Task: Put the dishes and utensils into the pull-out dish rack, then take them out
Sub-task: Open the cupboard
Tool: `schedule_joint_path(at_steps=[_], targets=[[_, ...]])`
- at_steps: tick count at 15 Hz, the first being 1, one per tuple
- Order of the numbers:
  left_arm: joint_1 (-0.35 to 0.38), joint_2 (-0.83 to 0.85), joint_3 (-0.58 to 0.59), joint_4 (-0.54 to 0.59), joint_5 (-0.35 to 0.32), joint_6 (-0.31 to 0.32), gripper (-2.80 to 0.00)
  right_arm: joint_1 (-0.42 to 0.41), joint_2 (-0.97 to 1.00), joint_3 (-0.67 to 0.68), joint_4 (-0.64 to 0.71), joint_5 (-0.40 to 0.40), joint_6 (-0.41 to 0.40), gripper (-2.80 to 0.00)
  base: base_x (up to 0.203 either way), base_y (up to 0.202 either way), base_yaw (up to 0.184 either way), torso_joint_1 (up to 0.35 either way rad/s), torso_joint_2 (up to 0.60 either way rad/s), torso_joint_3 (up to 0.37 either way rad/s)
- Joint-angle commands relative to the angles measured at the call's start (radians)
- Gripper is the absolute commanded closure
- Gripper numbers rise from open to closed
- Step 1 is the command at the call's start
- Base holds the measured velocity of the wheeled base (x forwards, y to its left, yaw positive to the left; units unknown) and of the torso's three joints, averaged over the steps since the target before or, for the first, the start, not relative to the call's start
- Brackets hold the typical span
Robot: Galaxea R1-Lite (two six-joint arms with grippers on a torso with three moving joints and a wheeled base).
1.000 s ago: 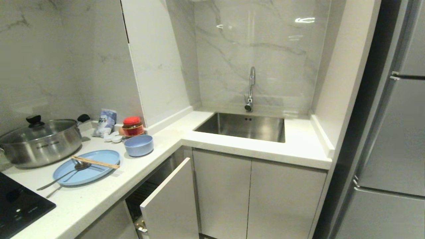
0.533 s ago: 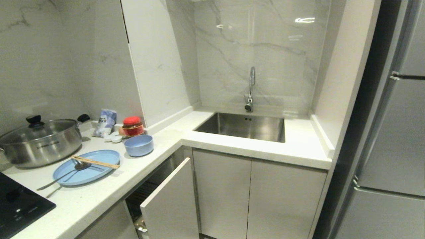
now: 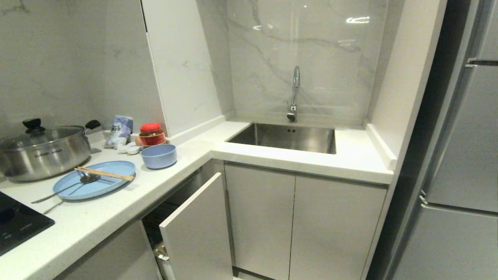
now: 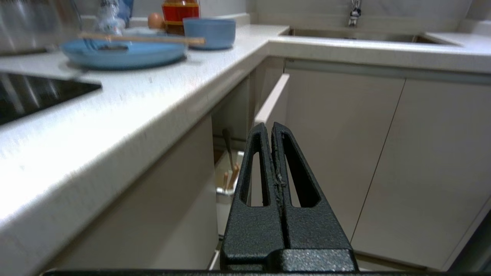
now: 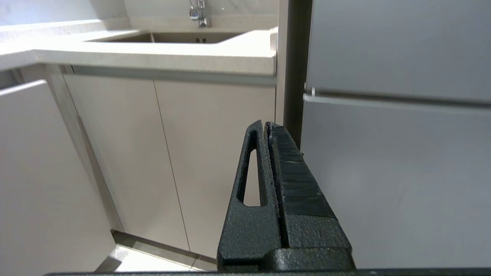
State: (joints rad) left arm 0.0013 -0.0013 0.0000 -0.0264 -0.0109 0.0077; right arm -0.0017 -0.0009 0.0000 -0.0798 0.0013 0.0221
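Resting on matte oval plate [image 3: 97, 184]: wood chopsticks [image 3: 104, 173]; both ribbed black grippers pinched empty.

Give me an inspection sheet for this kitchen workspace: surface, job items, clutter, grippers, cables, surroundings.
Surface: white countertop, L-shaped, black cooktop at the left.
Job's things: chopsticks and spoon lying on the oval plate; bowl beside it; dish rack partly pulled out.
Clutter: lidded steel pot, red-lidded jar, packet, small white dishes.
Grippers: left gripper and right gripper shut, empty, low before the cabinets.
Cables: nothing seen.
Surroundings: sink, faucet, fridge.
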Motion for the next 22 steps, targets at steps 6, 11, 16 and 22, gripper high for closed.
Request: schedule_joint_path(at_steps=[6,11,16,22], targets=[[0.0,0.001,0.012,-0.001,0.0,0.0,0.0,0.0,-0.001,0.026,0.0,0.0,-0.001,0.0,0.0,0.0,0.0,-0.216,0.49,0.279],[0.0,0.001,0.012,-0.001,0.0,0.0,0.0,0.0,-0.001,0.026,-0.001,0.0,-0.001,0.0,0.0,0.0,0.0,-0.071,0.17,0.106],[0.0,0.001,0.012,-0.001,0.0,0.0,0.0,0.0,-0.001,0.026,-0.001,0.0,-0.001,0.0,0.0,0.0,0.0,0.0,0.0,0.0],[0.0,0.001,0.012,0.0,-0.001,0.006,0.0,0.0,-0.001,0.026,-0.001,0.0,-0.001,0.0,0.0,0.0,0.0,0.0,0.0,0.0]])
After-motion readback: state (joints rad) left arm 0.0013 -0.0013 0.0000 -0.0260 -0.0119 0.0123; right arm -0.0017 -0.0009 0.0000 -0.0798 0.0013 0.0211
